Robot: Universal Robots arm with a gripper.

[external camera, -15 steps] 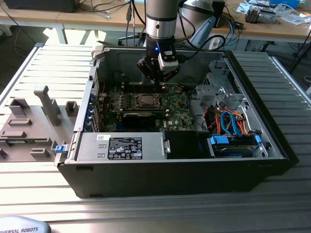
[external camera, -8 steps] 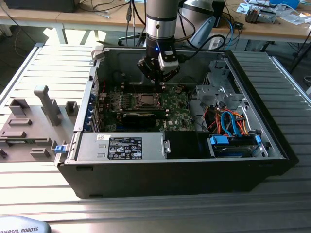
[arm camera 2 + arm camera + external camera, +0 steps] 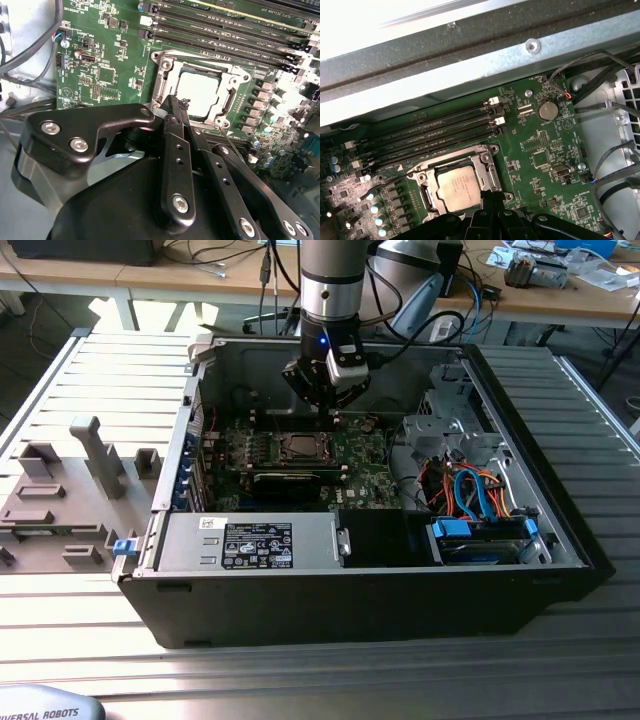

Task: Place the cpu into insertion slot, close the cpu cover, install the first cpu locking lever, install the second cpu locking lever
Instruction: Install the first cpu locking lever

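Gripper [image 3: 333, 412] hangs inside an opened computer case [image 3: 500, 570], its fingers [image 3: 176, 112] pressed together on nothing, tips just at the socket's edge; the cpu [image 3: 460, 191] lies seated in the insertion slot [image 3: 490, 172] on the green motherboard [image 3: 540, 155]; the cpu cover [image 3: 165, 80] lies flat, framing the chip.

sticker [image 3: 258, 543] on power-supply housing [image 3: 316, 538]: print unreadable | motherboard [image 3: 540, 150] silkscreen: illegible

The arm [image 3: 331, 280] reaches straight down, its hand [image 3: 176, 107] pointed downward with fingers [image 3: 175, 150] pressed together.
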